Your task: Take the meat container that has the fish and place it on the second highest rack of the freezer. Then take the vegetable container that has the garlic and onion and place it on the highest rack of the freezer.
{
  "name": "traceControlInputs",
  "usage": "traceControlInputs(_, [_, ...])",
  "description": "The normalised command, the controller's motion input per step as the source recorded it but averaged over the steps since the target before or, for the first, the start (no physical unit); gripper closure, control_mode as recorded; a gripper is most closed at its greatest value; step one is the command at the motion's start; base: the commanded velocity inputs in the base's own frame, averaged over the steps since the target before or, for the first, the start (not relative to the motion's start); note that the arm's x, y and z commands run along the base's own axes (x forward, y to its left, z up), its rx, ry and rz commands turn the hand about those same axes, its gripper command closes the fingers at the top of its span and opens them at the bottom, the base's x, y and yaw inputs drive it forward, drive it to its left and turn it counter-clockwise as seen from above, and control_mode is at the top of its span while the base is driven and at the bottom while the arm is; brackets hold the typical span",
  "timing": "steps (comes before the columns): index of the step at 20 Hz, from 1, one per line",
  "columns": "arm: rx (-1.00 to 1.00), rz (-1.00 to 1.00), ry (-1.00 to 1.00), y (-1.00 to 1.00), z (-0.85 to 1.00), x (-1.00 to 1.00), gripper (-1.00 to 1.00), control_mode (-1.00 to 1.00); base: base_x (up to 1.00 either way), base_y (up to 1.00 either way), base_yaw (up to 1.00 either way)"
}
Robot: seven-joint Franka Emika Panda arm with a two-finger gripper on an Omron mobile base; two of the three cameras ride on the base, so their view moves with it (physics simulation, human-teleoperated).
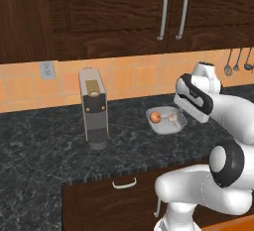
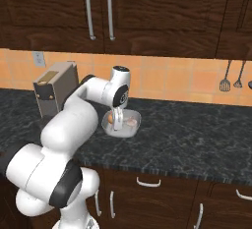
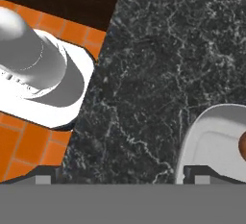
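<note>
Dark counter (image 1: 44, 141), shallow grey vegetable container (image 1: 166, 121)

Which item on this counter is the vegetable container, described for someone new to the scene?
On the dark stone counter, right of the tall grey coffee machine, lies the vegetable container, a shallow grey tray. Unlike anything nearby, it holds an orange-brown onion and a pale garlic.

A grey coffee machine (image 1: 93, 109) stands on the black marbled counter (image 1: 39, 141) beneath dark cabinets (image 1: 99, 12).
</note>
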Motion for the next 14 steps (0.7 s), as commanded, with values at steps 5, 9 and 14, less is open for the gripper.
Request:
traceControlInputs(5, [0.00,-0.05,0.00,0.06,-0.48,0.37,-1.00,-1.00,0.00,0.00,0.00])
traceControlInputs(9, [0.00,0.00,0.00,0.00,-0.53,0.23,-1.00,-1.00,0.00,0.00,0.00])
traceControlInputs(14, [-0.01,0.00,0.00,0.00,-0.26,0.09,-1.00,-1.00,0.00,0.00,0.00])
